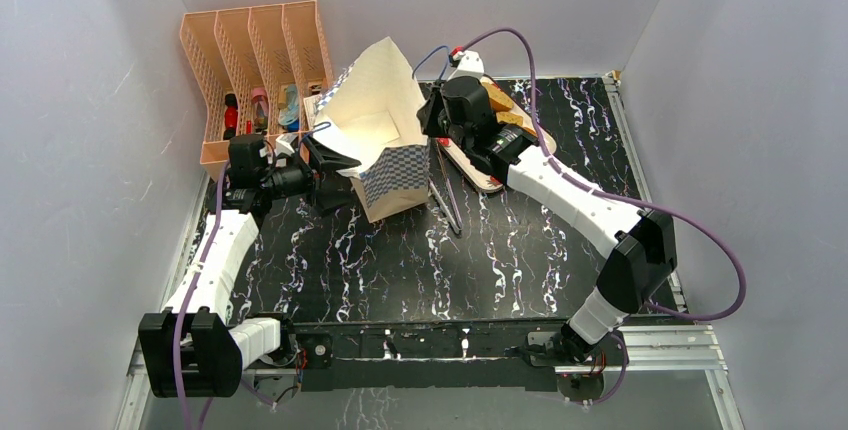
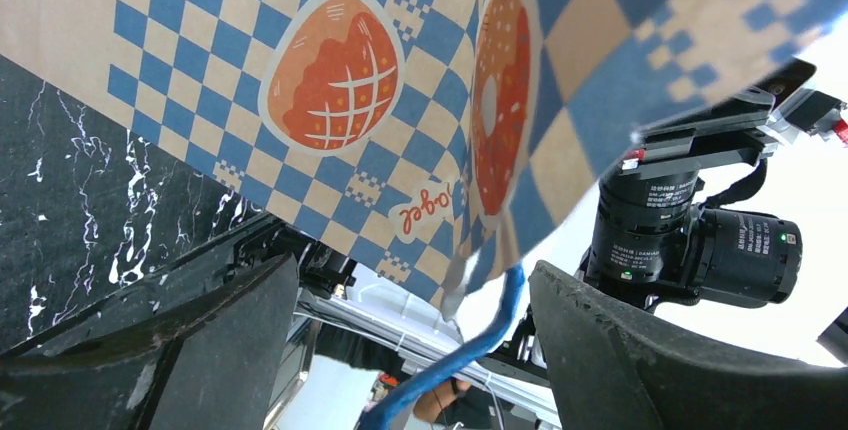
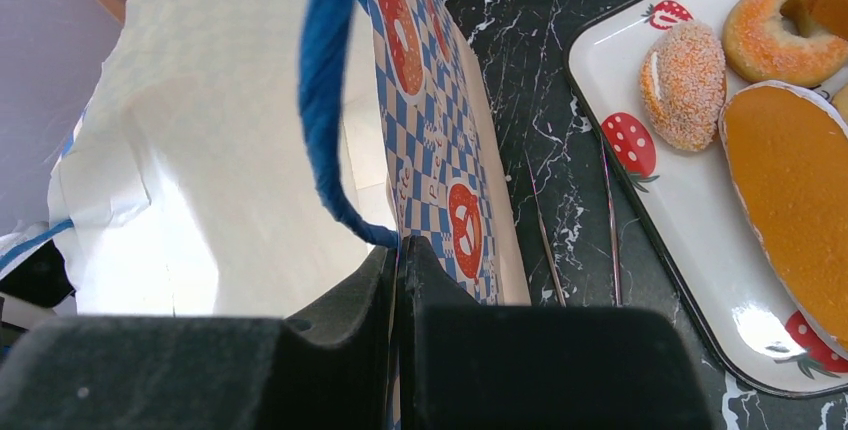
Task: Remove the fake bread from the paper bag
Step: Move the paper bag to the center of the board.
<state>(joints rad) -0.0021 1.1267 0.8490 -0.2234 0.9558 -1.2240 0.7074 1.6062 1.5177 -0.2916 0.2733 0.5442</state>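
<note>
The paper bag [image 1: 385, 135] stands tilted mid-table with its mouth open and its cream inside showing; no fake bread shows inside it. My right gripper [image 3: 398, 250] is shut on the bag's right rim [image 3: 440, 150], beside a blue cord handle [image 3: 325, 100]. My left gripper [image 2: 420, 350] is open at the bag's left rim, with the other blue handle [image 2: 490, 330] hanging loose between its fingers [image 2: 640, 350]. Fake bread lies on the strawberry-print tray [image 3: 640, 220]: a ring donut [image 3: 785, 35], a sugared roll [image 3: 683, 80] and a brown slice [image 3: 790, 200].
A peach file rack [image 1: 255, 70] with small items stands at the back left. Two thin sticks [image 1: 445, 195] lie between bag and tray [image 1: 480, 175]. The right arm's forearm crosses over the tray. Walls close in the black marbled table [image 1: 420, 260].
</note>
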